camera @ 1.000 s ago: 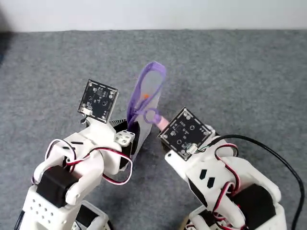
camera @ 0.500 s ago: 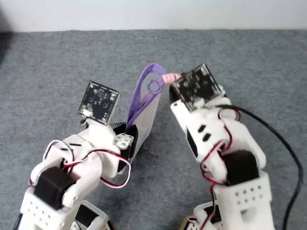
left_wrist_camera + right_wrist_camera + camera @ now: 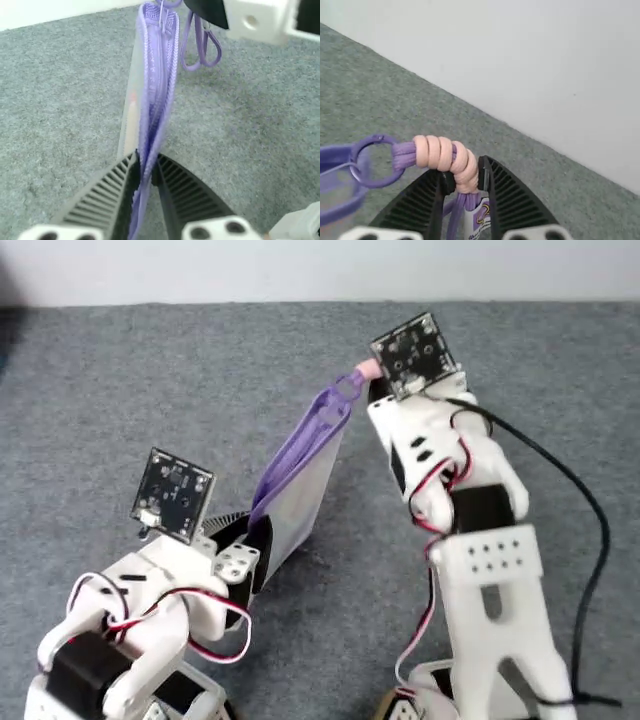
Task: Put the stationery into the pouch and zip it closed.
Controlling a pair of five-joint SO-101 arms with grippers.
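The purple pouch (image 3: 295, 490) stretches across the middle of the gray table (image 3: 120, 390) — the left gripper (image 3: 145, 160) pinches its near end, and the right gripper (image 3: 461, 174) clamps the pink zipper pull (image 3: 440, 153) nearer the far edge.

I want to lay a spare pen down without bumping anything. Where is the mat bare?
Bare mat lies between the wall and the left arm, and outside the right arm. The middle is crowded: the pouch stretches from the left gripper to the right gripper, which holds its zipper pull.
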